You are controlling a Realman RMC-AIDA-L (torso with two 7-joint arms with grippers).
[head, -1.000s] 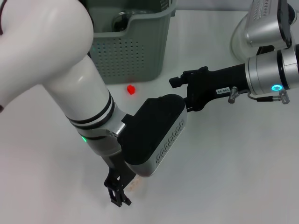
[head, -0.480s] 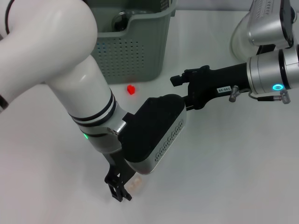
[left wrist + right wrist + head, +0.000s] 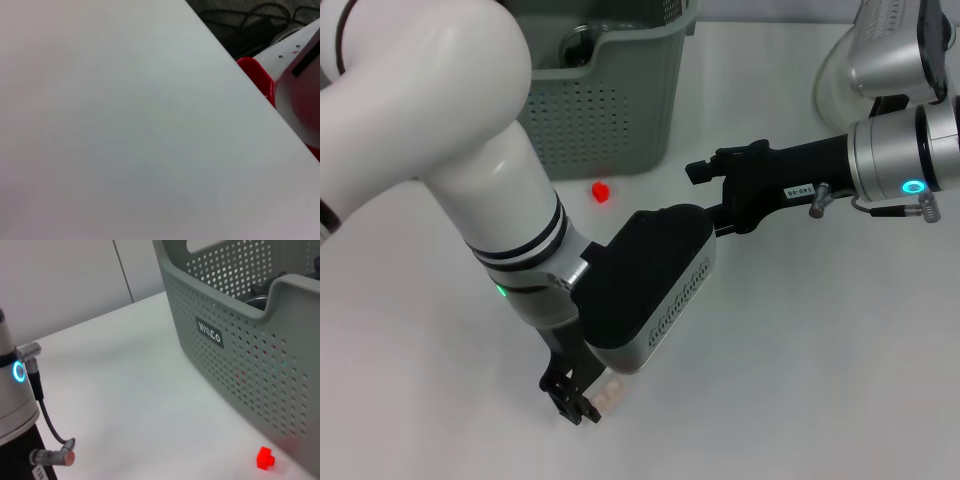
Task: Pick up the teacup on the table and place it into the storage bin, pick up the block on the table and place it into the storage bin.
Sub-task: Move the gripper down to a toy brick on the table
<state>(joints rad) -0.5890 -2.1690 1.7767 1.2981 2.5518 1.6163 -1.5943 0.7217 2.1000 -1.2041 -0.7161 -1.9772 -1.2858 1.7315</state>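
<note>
At the far edge of the white tabletop (image 3: 800,360), left of centre, stands the storage bin (image 3: 605,110), a grey-green rectangular plastic basket whose walls are pierced with rows of small round holes; its rim dips into a curved handle cut-out, and the right wrist view shows a small black label with white lettering on one wall. Through that dip a rounded, shiny dark object (image 3: 582,45) lies inside the bin, too little of it visible to name. Just in front of the bin's near wall, apart from it, a small bright red block (image 3: 601,191) sits on the bare tabletop; it looks hard-edged with a small raised stud on one side. Toward the near edge the left gripper (image 3: 576,398) points down at the tabletop, its black jaws still mostly open and just starting to close around or beside a small pale, pinkish object (image 3: 610,392) that is mostly hidden; whether they actually grip it cannot be told. Above the jaws the left arm's wrist is a smooth black-and-silver housing with a ribbed edge and a green light. From the right edge the right gripper (image 3: 698,172) reaches in level above the tabletop, matte black, holding nothing; its jaws are fully open.
</note>
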